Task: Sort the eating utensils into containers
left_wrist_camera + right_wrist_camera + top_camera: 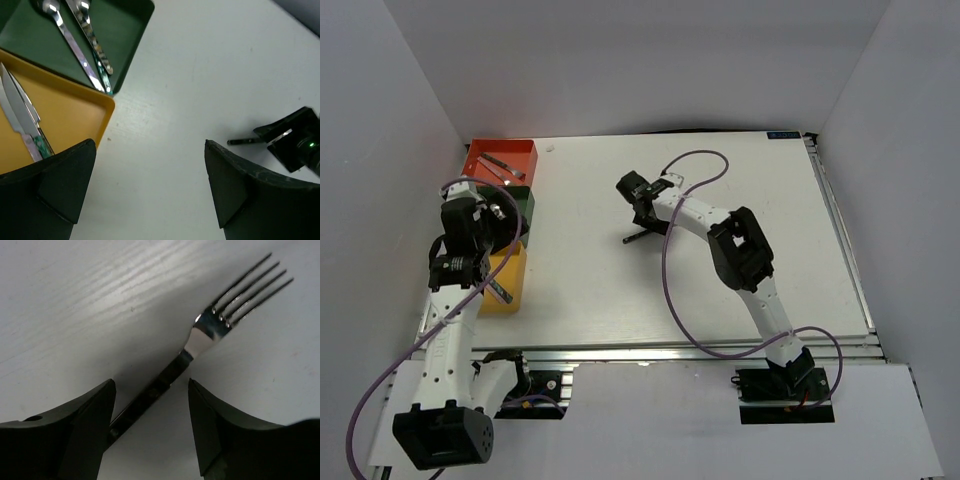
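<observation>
A fork (pixel 210 330) with a silver head and a dark handle lies on the white table (pixel 720 280). My right gripper (pixel 150 390) is open and low over it, with the handle between the fingers, close to the left one. In the top view the right gripper (pixel 645 222) sits just above the fork (pixel 632 239). My left gripper (pixel 150 150) is open and empty above the table beside the yellow bin (pixel 75 115), which holds knives (pixel 20 110). The dark green bin (pixel 125 30) holds spoons (pixel 75 50). The orange-red bin (pixel 515 150) holds two utensils (pixel 498 166).
The three bins stand in a column at the table's left edge: orange-red at the back, dark green (pixel 525 205) in the middle, yellow (pixel 510 290) nearest. The left arm (pixel 460 260) hangs over them. White walls close in the table. A purple cable (pixel 670 260) loops along the right arm.
</observation>
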`<state>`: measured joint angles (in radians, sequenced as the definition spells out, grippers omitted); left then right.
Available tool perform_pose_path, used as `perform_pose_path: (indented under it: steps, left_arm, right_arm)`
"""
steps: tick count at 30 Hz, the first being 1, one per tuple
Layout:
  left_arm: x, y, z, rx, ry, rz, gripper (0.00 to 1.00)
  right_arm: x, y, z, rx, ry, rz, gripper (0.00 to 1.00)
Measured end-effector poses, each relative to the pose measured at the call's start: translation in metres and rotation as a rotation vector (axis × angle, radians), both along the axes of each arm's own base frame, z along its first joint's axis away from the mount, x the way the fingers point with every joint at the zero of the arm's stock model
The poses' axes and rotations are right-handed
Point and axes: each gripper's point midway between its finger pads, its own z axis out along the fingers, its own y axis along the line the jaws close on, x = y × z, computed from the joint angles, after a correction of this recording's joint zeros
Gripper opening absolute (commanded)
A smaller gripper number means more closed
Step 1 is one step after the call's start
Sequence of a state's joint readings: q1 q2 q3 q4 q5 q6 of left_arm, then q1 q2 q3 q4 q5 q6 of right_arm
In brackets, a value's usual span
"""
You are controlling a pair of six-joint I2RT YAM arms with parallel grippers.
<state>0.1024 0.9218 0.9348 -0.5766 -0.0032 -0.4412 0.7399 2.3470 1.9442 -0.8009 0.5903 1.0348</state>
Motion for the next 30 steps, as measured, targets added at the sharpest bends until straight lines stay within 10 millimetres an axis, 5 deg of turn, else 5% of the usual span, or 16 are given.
perform_pose_path:
  steps: [2, 6, 13, 15, 18, 23, 30]
  left_arm:
    - [-0.006, -0.003, -0.012, 0.002, 0.035, -0.013, 0.98]
    - [-0.01, -0.008, -0.023, -0.007, 0.062, -0.039, 0.98]
    - [-0.012, -0.042, -0.045, -0.114, 0.072, -0.165, 0.98]
    - [-0.013, -0.07, -0.05, -0.157, 0.065, -0.252, 0.98]
    - [-0.021, -0.142, -0.051, -0.238, 0.045, -0.477, 0.98]
    - [-0.049, -0.246, -0.059, -0.363, 0.04, -0.789, 0.97]
    - [-0.056, -0.316, -0.074, -0.417, 0.065, -0.923, 0.88]
  right_arm:
    - [-0.003, -0.003, 0.0, 0.003, -0.001, -0.025, 0.52]
    - [-0.02, -0.022, -0.003, 0.006, 0.001, -0.091, 0.0]
    - [-0.045, -0.049, -0.003, 0.071, -0.006, -0.104, 0.0]
    - [-0.058, -0.055, -0.002, 0.095, -0.009, -0.023, 0.0]
    - [-0.085, -0.061, 0.007, 0.13, -0.002, 0.101, 0.0]
    - [-0.094, -0.047, 0.07, 0.264, -0.127, 0.243, 0.0]
    - [-0.111, -0.025, 0.161, 0.468, -0.355, 0.376, 0.0]
